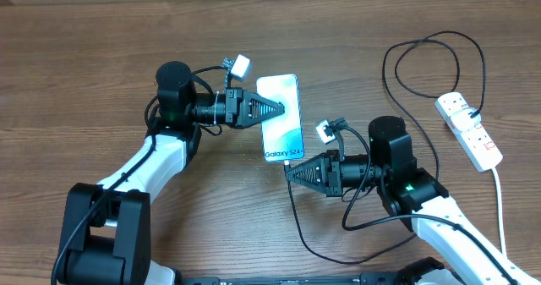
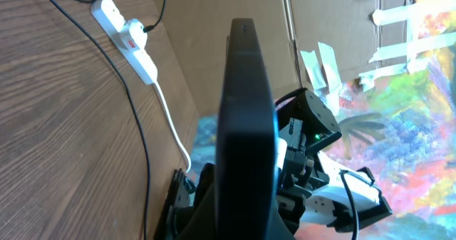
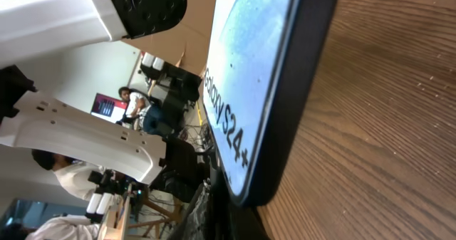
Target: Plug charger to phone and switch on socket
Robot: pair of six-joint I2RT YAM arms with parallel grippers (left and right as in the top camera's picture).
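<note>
The phone (image 1: 281, 120) is held up over mid-table, light blue screen up, with "Galaxy S24+" at its near end. My left gripper (image 1: 277, 109) is shut on the phone's left edge; the left wrist view shows the phone (image 2: 246, 90) edge-on between the jaws (image 2: 214, 208). My right gripper (image 1: 289, 171) is shut at the phone's bottom edge, on the tip of the black charger cable (image 1: 297, 226). The right wrist view shows the phone's bottom corner (image 3: 249, 76) right at the jaws (image 3: 239, 222); the connector itself is hidden. The white socket strip (image 1: 469, 131) lies at the right.
The black cable loops across the table at the front right and the back right (image 1: 423, 57) and ends at a plug in the strip. The strip's thick white cord (image 1: 499, 200) runs towards the front edge. The strip also shows in the left wrist view (image 2: 128, 37).
</note>
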